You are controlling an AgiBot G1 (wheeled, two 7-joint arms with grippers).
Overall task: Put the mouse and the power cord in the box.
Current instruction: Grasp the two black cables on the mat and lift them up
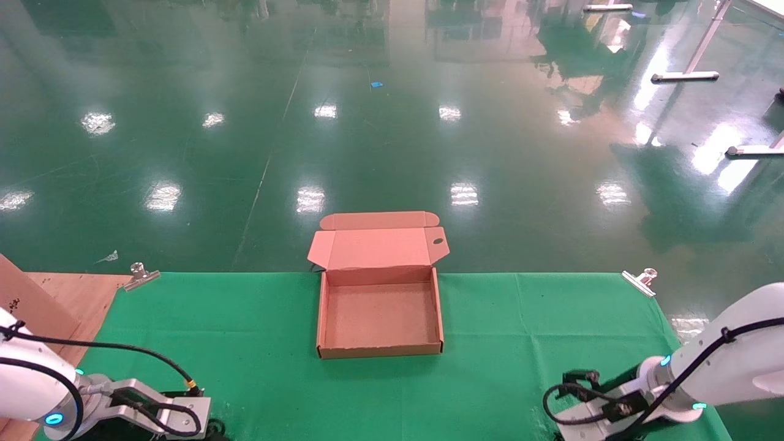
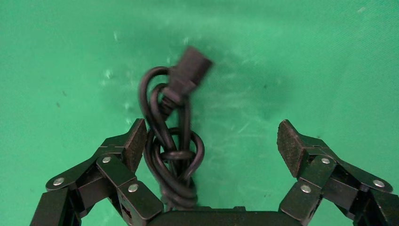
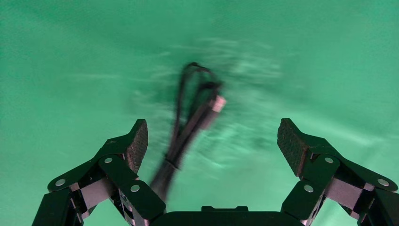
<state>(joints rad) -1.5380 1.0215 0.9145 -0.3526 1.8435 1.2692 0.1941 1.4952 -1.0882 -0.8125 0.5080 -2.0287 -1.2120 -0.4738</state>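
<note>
The box [image 1: 380, 318] lies open in the middle of the green cloth, empty, with its flap lid [image 1: 378, 247] folded back past the far table edge. Seen from the left wrist, the power cord [image 2: 171, 155], a knotted coil of thick black cable with a chunky plug [image 2: 190, 66], lies on the cloth between the fingers of my open left gripper [image 2: 211, 141], close against one pad [image 2: 136, 141]. In the right wrist view my open right gripper [image 3: 212, 141] straddles the mouse's thin bundled cable [image 3: 186, 136]. The mouse body is hidden.
Both arms reach in at the near corners, the left arm [image 1: 37, 392] and the right arm [image 1: 723, 361]. Metal clips [image 1: 139, 274] [image 1: 640, 280] pin the green cloth [image 1: 245, 343] at the far edge. A wooden board [image 1: 61, 300] lies at the left.
</note>
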